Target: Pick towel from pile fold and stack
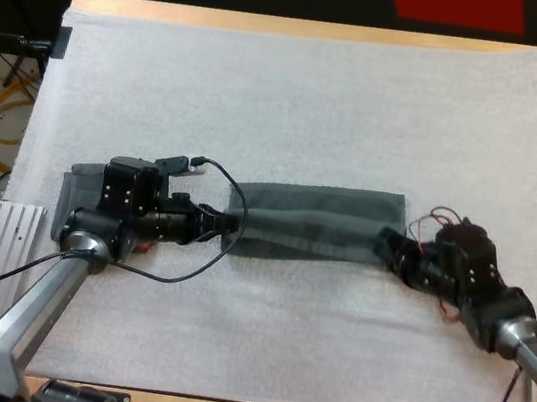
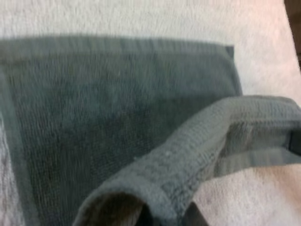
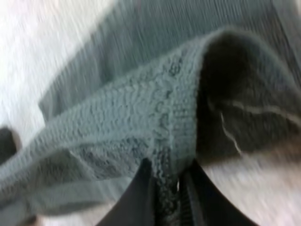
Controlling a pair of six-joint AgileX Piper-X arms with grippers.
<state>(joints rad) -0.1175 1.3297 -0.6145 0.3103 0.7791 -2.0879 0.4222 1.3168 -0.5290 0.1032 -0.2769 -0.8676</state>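
A dark grey-green towel (image 1: 316,223) lies as a long folded band across the middle of the white mat (image 1: 295,94), stretched between my two grippers. My left gripper (image 1: 233,224) is shut on the towel's left end. In the left wrist view the gripper (image 2: 167,219) pinches a raised hem of the towel (image 2: 117,108), which lies flat beneath. My right gripper (image 1: 386,246) is shut on the right end. Its fingers (image 3: 141,197) clamp the hem of the towel (image 3: 155,108) from both sides, with the cloth arching up over a lower layer.
Another patch of grey-green towel (image 1: 83,189) lies flat under my left arm near the mat's left edge. A white slatted rack (image 1: 11,233) stands off the mat at the left. Open mat stretches behind and in front of the towel.
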